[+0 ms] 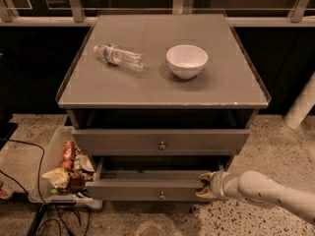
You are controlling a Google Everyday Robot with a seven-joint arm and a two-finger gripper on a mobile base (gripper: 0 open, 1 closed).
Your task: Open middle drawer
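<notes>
Stretching in from the lower right corner, the pale arm [275,193] ends in the gripper [204,186], low in front of the cabinet and just above the speckled floor [275,146]. Its jaws point left and pinch the right end of the middle drawer [133,190], one tan tip over the top edge and the other against the grey face. From the jaws, this drawer's front runs off to the left. It stands partly out of the cabinet, so a strip of its bare grey inside shows just behind the jaws. Its small round knob [161,195] sits left of the jaws, near the front's lower edge and apart from them.

Further left, past the drawer's far end, a clear bin [43,149] on the floor holds wrappers and other rubbish, with dark cables [49,215] trailing in front of it.

Above and behind the jaws is the upper drawer [113,141], wider looking, with its own knob [161,144] up and to the left of them. It stands out a little, and a dark gap lies between it and the cabinet top [162,90].

On that top, well beyond the jaws, a white bowl [186,60] stands upright almost straight back from them. A clear plastic bottle [118,56] lies on its side further left, well apart from the bowl. Behind the cabinet runs a railing [74,1] with dark panes. Off to the right of the jaws a white post [302,102] leans up from the floor.
</notes>
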